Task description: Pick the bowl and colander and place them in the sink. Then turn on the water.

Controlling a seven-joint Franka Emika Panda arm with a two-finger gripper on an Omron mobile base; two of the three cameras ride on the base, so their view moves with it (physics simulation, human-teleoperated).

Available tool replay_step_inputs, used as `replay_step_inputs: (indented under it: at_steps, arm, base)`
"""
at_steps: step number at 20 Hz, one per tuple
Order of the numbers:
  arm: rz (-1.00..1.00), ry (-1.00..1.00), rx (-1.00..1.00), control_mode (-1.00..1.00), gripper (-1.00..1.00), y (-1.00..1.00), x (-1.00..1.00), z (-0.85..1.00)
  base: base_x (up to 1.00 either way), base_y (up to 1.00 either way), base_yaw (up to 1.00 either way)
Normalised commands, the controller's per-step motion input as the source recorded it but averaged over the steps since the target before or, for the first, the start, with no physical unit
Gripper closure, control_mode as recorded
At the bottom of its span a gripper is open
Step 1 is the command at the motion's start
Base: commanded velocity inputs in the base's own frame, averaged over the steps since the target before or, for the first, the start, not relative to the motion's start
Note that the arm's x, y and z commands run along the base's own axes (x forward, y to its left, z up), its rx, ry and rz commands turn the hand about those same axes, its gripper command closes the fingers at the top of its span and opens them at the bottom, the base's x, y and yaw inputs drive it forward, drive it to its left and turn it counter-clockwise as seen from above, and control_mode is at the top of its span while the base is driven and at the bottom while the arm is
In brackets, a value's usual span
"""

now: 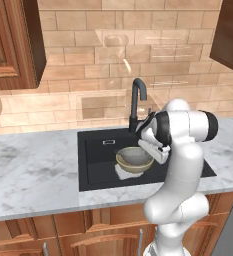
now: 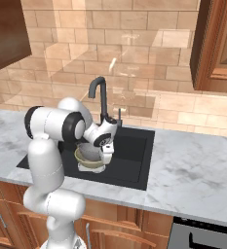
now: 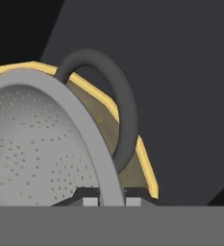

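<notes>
Grey metal is nesting inside tan: from the left base view you are looking at the colander [image 1: 136,156] sitting in the bowl [image 1: 133,167], both down in the sink [image 1: 95,150], in front of the faucet [image 1: 137,100]. The gripper [image 1: 160,150] is sitting at the right side of the stack, at rim height. Judging by its looks, the colander is light and stiff, with a thin hard rim that gives the fingers little to bite on; the rim wall beside a loop handle is the sensible place to pinch. The bowl looks smooth and probably slippery, so its thicker rim is the better hold.

From the right base view you are seeing the same stack [image 2: 89,154] low in the basin [image 2: 134,146], with the gripper [image 2: 106,154] pointing down at its near-right edge, just touching or nearly so.

In the hand view you are looking along the fingers: the two tips [image 3: 90,201] are standing on either side of the grey rim [image 3: 60,96], close against it with only the rim's thickness between them. They look clamped on the colander, opened just a sliver. A dark loop handle [image 3: 120,96] is arching just beyond the pinch, and the golden bowl rim [image 3: 144,158] is running beneath it.
</notes>
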Motion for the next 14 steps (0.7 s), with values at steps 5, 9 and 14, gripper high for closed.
replay_step_inputs:
  at_steps: [5, 9, 14]
  arm:
    - [0.00, 0.00, 0.00, -1.00, 1.00, 0.00, 0.07, -0.14]
    - [0.00, 0.00, 0.00, -1.00, 1.00, 0.00, 0.18, -0.09]
    - [0.00, 0.00, 0.00, -1.00, -1.00, 0.00, 0.10, -0.07]
  base:
    - [0.00, 0.00, 0.00]
    - [0.00, 0.00, 0.00]
    - [0.00, 0.00, 0.00]
